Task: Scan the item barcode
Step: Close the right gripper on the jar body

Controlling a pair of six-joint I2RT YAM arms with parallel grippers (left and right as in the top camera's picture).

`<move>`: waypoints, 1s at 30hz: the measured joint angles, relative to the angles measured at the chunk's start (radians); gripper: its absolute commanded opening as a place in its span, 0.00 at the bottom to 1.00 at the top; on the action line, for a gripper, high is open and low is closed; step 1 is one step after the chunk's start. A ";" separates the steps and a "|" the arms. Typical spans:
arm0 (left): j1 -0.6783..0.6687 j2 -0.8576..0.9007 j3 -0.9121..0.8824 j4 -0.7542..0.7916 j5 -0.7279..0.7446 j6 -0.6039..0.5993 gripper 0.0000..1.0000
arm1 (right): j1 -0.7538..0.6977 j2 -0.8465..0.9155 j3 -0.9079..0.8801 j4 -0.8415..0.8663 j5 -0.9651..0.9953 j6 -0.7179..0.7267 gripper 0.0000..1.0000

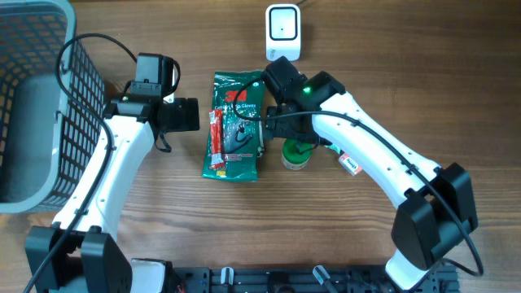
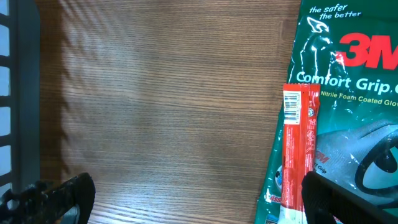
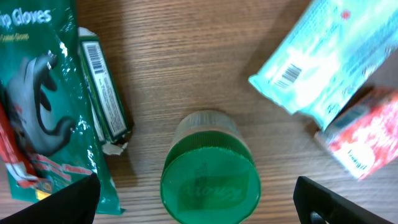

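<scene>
Right gripper (image 3: 197,190) hanging with jaws spread wide, gripping nothing. Green-lidded jar (image 3: 210,177) standing upright on table (image 3: 186,74), sitting directly below, between open fingers, clear of both. Glove pack (image 1: 236,122) lying just left of jar. White scanner (image 1: 283,31) sitting at far table edge. Left gripper (image 2: 199,190) hovering wide open, empty, beside glove pack.

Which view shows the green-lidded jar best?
Right wrist: the green-lidded jar fills the centre, lid unobstructed. Overhead shows it small, partly under the right arm. Left wrist misses it.
</scene>
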 measured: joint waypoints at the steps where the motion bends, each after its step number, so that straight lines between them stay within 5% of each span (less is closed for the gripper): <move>1: 0.000 0.000 0.000 0.000 0.000 0.000 1.00 | 0.000 0.000 -0.010 0.005 -0.003 0.032 1.00; 26: 0.000 0.000 0.000 0.000 0.000 0.000 1.00 | 0.000 0.000 -0.312 0.335 -0.028 0.145 1.00; 30: 0.000 0.000 0.000 0.000 0.000 0.000 1.00 | 0.000 0.000 -0.316 0.361 -0.035 0.079 0.92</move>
